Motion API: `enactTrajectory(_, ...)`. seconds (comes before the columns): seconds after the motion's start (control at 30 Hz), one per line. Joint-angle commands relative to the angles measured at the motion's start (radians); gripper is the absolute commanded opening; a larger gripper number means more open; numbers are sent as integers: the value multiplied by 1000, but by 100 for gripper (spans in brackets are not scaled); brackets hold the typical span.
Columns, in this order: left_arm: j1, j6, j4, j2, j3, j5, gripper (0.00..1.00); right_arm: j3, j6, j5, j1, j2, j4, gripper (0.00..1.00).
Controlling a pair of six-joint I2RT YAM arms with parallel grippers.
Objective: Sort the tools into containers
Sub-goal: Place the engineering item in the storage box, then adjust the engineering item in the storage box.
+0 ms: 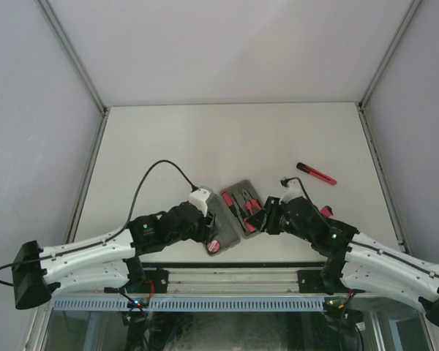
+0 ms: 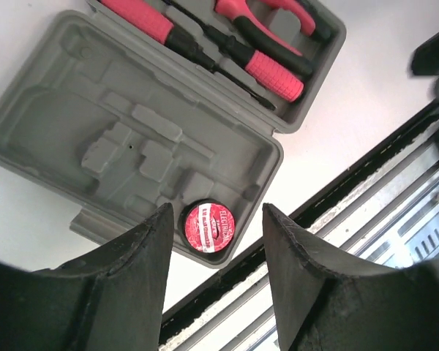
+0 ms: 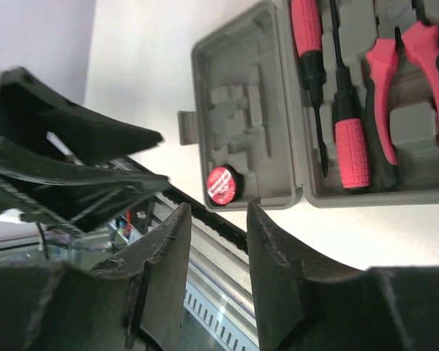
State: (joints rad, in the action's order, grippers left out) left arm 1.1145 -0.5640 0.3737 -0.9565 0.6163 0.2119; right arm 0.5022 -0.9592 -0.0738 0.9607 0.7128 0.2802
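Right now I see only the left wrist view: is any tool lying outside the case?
Observer: Yes. A slim red-and-black stick tool lies on the table, beyond the case and to its right.
Operator: Has anything got hold of it?
Observer: No. The right gripper hangs at the case's edge, jaws apart and empty.
Operator: Which side should fetch it?
Observer: Probably the right arm; the tool lies on its side of the table.
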Motion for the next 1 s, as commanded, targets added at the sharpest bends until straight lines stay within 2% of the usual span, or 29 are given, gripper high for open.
enactTrajectory(0.0,-32,-47,-37,96,-61,60,56,24,36,-3,38,101,-97,36)
enactTrajectory(0.17,-138,-56,-66,169,-115,-45,56,50,49,10,88,256,-177,35)
enactTrajectory(0.3,-182,-52,-68,200,-136,-84,58,58,63,18,113,354,-244,35)
enactTrajectory(0.5,-193,-52,-61,221,-144,-81,60,91,74,54,133,485,-318,35)
enactTrajectory(0.73,-211,-61,-61,248,-171,-105,62,176,93,75,153,617,-310,34)
enactTrajectory(0.97,-217,-74,-73,268,-220,-158,59,210,105,99,168,705,-310,33)
